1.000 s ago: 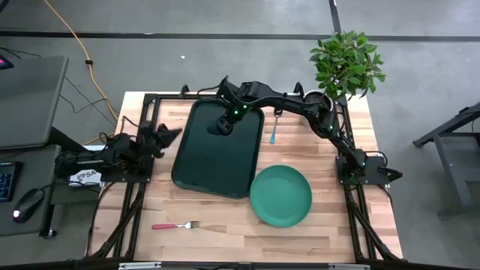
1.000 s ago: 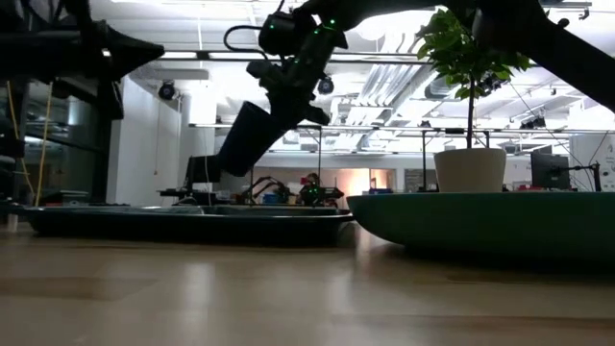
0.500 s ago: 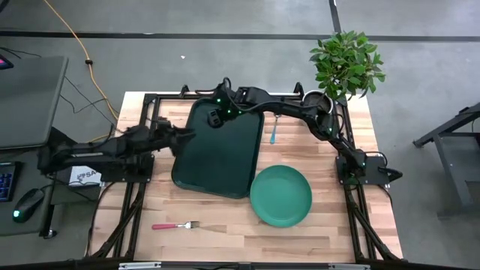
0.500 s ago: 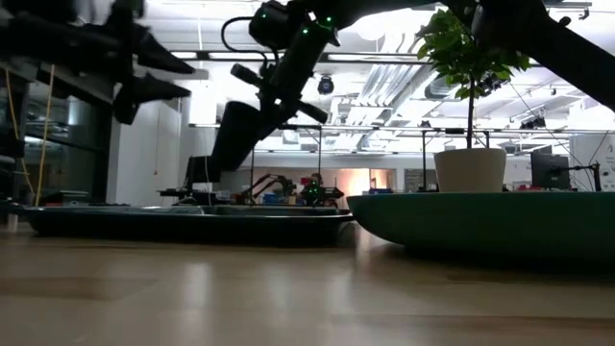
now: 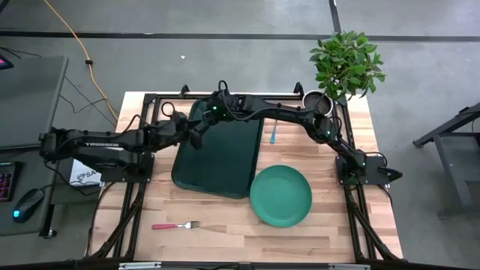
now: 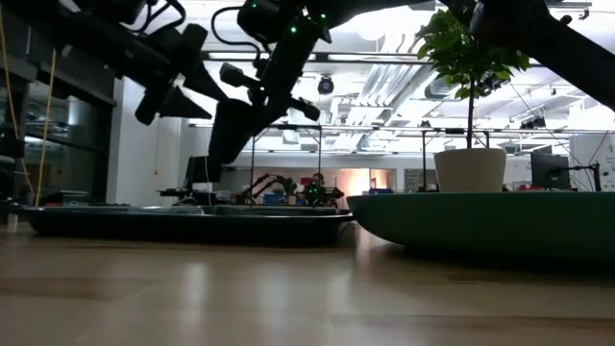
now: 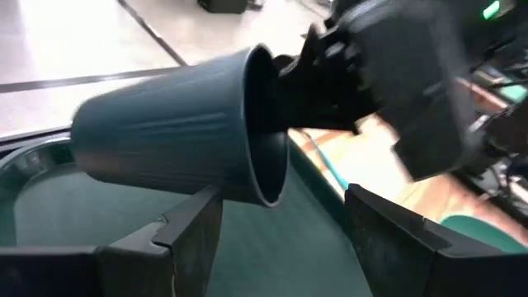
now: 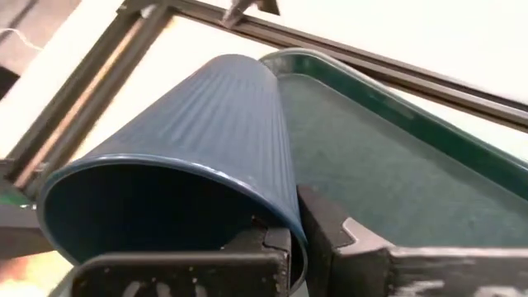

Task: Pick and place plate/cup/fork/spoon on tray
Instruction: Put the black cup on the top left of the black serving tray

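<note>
The right gripper [image 8: 297, 235] pinches the cup's [image 7: 177, 136] rim, holding it sideways above the tray [image 5: 225, 161]. The left gripper [image 7: 280, 223], fingers apart, waits just beside it.

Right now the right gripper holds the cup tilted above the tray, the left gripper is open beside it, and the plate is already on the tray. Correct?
Not quite. The plate is not on the tray; the high view shows it on the table beside the tray's corner. The rest stands: the right gripper pinches the rim of the cup, tilted above the tray, and the left gripper is open beside it.
</note>
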